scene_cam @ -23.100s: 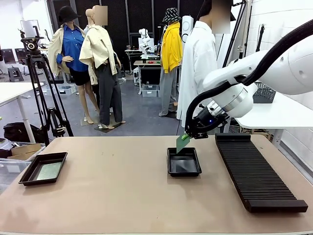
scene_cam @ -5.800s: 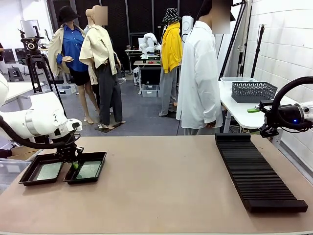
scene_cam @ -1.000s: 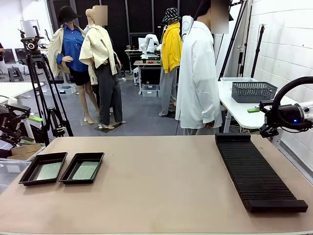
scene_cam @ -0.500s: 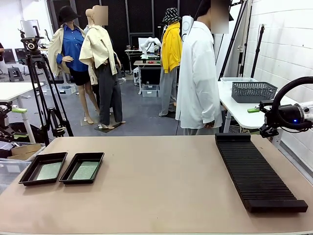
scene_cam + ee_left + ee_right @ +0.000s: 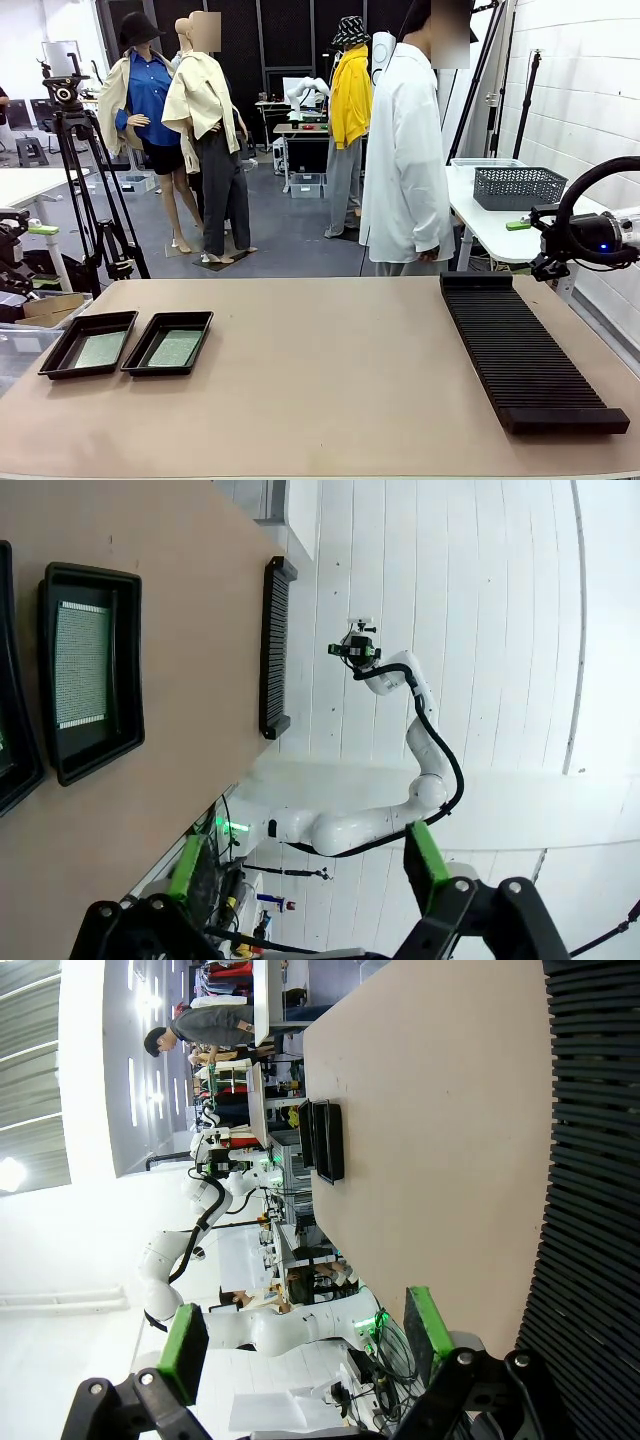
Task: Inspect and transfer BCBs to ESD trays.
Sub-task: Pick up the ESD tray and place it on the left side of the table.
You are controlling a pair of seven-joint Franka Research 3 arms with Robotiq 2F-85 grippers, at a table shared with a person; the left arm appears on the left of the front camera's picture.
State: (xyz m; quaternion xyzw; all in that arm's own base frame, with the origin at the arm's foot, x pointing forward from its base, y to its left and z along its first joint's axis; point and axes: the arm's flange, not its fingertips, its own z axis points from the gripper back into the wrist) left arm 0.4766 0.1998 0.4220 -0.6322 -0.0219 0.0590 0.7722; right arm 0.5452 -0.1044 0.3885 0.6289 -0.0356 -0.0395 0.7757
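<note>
Two black ESD trays (image 5: 50, 358) (image 5: 205, 322) lie side by side at the table's left end, each with a green BCB (image 5: 100, 349) (image 5: 175, 347) flat inside. My left gripper (image 5: 30, 228) hangs open and empty off the table's left edge, above and apart from them. From the left wrist, one tray (image 5: 90, 755) with its board (image 5: 82, 665) lies beyond the open left gripper (image 5: 305, 870). My right gripper (image 5: 530, 235) is open and empty beyond the table's far right corner. The right wrist view looks past the open right gripper (image 5: 305, 1345) to both trays (image 5: 325, 1140) far off.
A long black ridged rack (image 5: 525, 345) lies along the table's right side, also in the wrist views (image 5: 272, 650) (image 5: 590, 1210). A person in a white coat (image 5: 405, 150) stands at the far edge. A grey mesh basket (image 5: 518, 185) sits on a side table behind.
My left gripper has moved a little to the right and risen slightly. The right arm has let go of its board, risen and moved away, and the middle tray with its board has moved to the table's left end beside the other tray.
</note>
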